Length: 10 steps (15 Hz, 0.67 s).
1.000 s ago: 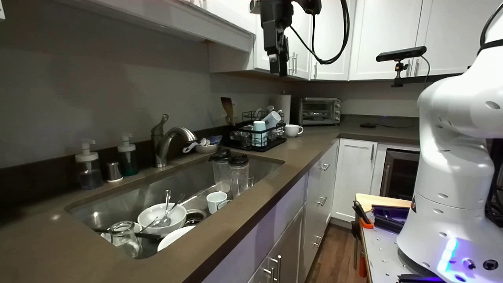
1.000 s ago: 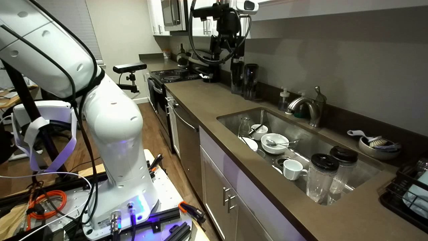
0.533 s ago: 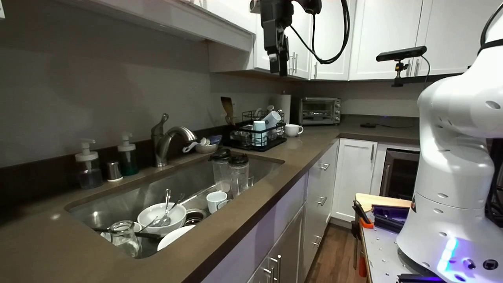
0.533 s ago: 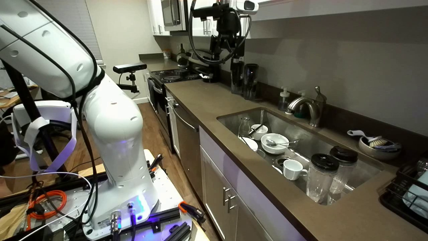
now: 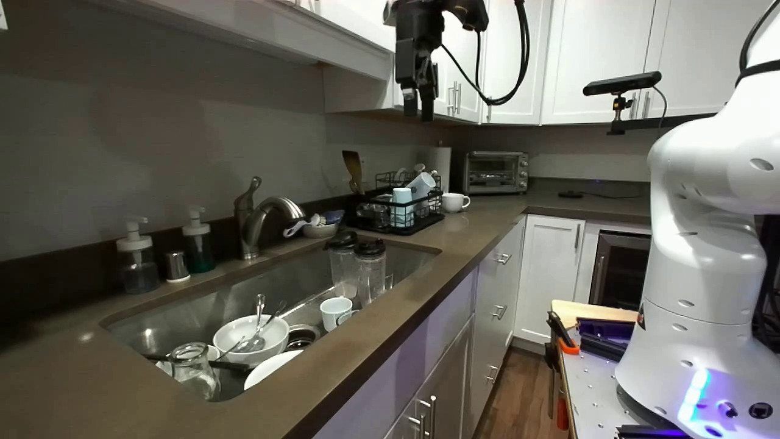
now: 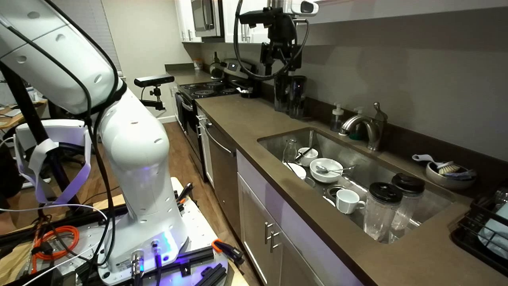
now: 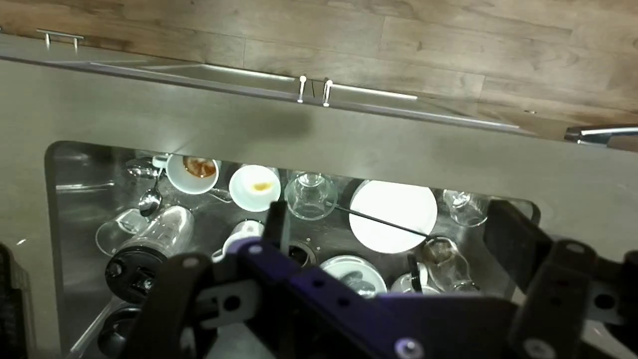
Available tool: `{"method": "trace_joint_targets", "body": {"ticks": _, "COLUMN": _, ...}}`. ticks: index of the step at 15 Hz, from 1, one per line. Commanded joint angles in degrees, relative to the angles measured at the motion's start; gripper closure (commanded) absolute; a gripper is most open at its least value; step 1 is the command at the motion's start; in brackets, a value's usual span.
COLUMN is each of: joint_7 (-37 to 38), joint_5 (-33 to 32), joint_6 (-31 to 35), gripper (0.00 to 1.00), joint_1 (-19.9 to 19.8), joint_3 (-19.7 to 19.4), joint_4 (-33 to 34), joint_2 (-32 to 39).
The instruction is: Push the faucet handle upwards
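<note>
The faucet handle (image 5: 247, 196) is a slim silver lever that rises upright, its tip tilted a little, from the back of the arched chrome faucet (image 5: 262, 222). It shows in an exterior view (image 6: 380, 111) too, above and behind the spout. It does not show in the wrist view. My gripper (image 5: 419, 111) points down, high above the sink and well apart from the handle. In the wrist view my gripper (image 7: 390, 217) is open, its fingers wide apart with nothing between them. In an exterior view its fingertips are hard to tell against dark tumblers (image 6: 297, 97).
The sink (image 6: 274, 139) holds bowls, cups, glasses and lidded bottles (image 6: 383, 206). Soap pumps (image 5: 137, 256) stand beside the faucet. A bowl with brushes (image 6: 448, 174) and a black dish rack (image 5: 396, 213) are on its other side. Upper cabinets (image 5: 359, 24) hang close to the gripper.
Over the last half second my gripper has shifted slightly towards the faucet side, left or right depending on the exterior view. It has turned a little, so both fingers show apart. The faucet handle has not moved.
</note>
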Motion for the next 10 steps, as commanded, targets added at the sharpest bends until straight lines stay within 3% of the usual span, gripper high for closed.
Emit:
{"method": "trace_joint_targets", "body": {"ticks": 1, "joint_7": -1.8, "joint_5": 2.7, "joint_6": 6.1, "gripper": 0.00, "joint_1": -1.0, "joint_3": -1.4, "joint_4": 0.0, "joint_2": 3.1}}
{"method": "trace_joint_targets", "body": {"ticks": 6, "joint_7": -0.9, "joint_5": 8.2, "joint_6": 17.7, "gripper": 0.00, "joint_1": -1.2, "joint_3": -2.9, "joint_4": -5.5, "joint_2": 4.2}}
{"method": "trace_joint_targets", "body": {"ticks": 10, "joint_7": 2.0, "joint_5": 13.2, "joint_6": 31.8, "gripper": 0.00, "joint_1": -1.5, "joint_3": -2.7, "joint_4": -11.2, "joint_2": 5.9}}
